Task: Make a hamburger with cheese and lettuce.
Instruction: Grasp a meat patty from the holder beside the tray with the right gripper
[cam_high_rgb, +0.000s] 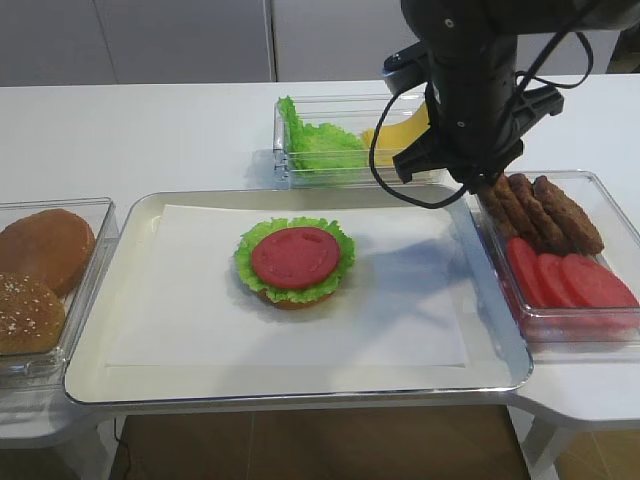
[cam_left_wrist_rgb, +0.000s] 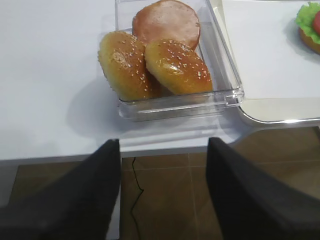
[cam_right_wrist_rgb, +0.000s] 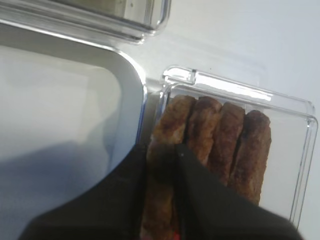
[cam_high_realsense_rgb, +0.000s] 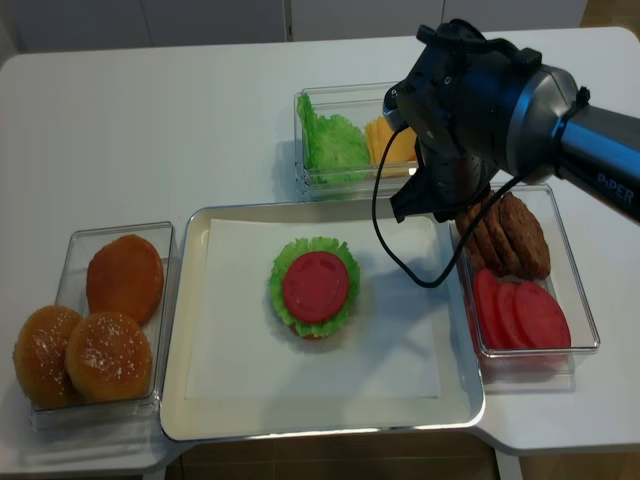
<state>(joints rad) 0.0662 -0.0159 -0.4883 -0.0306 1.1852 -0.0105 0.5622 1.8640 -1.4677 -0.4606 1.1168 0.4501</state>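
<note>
The hamburger (cam_high_rgb: 294, 262) sits on the tray (cam_high_rgb: 130, 385), patties (cam_high_rgb: 540, 210) right.

White table (cam_high_rgb: 150, 130) over brown tiled floor (cam_left_wrist_rgb: 165, 200), perhaps pale cabinet doors (cam_high_rgb: 150, 40) behind.

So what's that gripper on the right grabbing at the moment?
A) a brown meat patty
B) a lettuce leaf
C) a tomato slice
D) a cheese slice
A: in the right wrist view the right gripper is shut on the leftmost meat patty of the row standing in the clear container, while the tomato slices, cheese and lettuce lie untouched.
</note>
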